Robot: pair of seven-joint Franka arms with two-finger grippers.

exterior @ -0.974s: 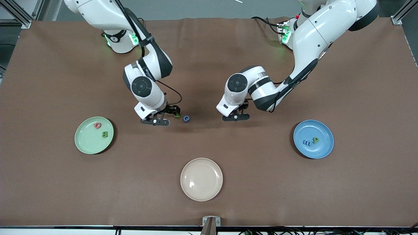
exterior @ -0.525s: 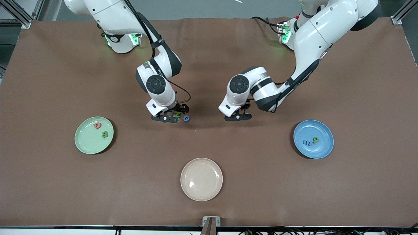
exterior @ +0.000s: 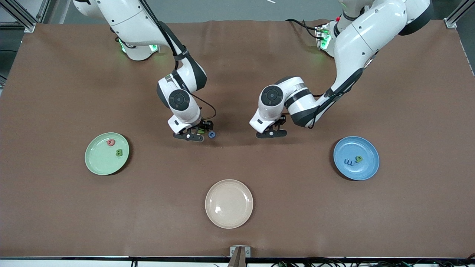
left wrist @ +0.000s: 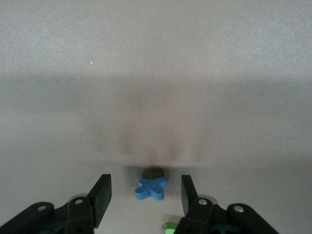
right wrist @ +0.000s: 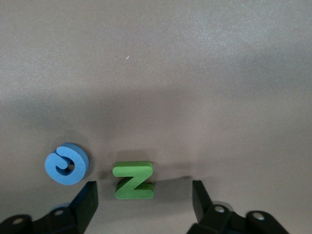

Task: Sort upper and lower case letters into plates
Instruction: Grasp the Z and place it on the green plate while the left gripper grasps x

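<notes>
My left gripper hangs low over the table, open, with a blue x-shaped letter lying between its fingers, touching neither. A bit of a green letter shows beside one finger. My right gripper is open around a green Z that lies flat on the table. A blue c lies just outside one finger. The pale green plate holds a red letter and a green B. The blue plate holds a blue letter and a green one.
A cream plate sits near the front camera, midway between the two coloured plates. Both arms reach down over the middle of the brown table, their grippers about a plate's width apart.
The right gripper has moved toward the left arm's end of the table and now straddles the green Z next to the blue c. The left gripper has barely shifted.
</notes>
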